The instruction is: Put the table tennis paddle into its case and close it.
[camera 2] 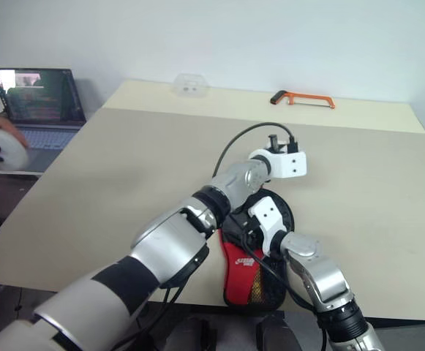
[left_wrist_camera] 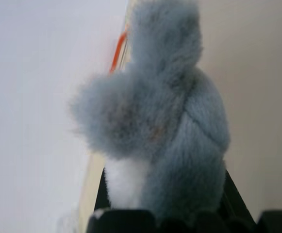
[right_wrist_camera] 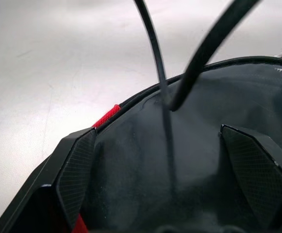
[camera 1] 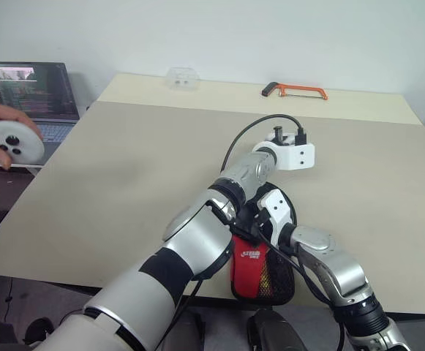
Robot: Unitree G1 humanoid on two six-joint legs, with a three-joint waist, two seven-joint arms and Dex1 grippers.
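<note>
The case is seen at the table's near edge, at six o'clock of the head views, its red panel and mesh pocket overhanging the edge slightly. The table tennis paddle itself cannot be made out; whether it already lies inside the case cannot be told.

The left gripper is shown nearly closed on the grey plush charm, which is pinched between its fingers and is presumably tied to the zipper pull. Its wrist is held just above the case, toward twelve o'clock of it. The right gripper is shown with its jaws spread wide, one finger on either side of the dark case fabric; the fabric lies between the pads, but a firm grip cannot be confirmed.

The step in hand is judged to be the drawing of the zipper around the rim. It is best done with the pull kept low and along the curve of the rim, not lifted away from it, while the case is steadied by the right gripper so that it is not dragged off the table edge. The soft charm may slip or stretch, so tension should be applied gradually.

White lettering is visible on the red panel; it appears to be a brand name, but it cannot be read with certainty.
</note>
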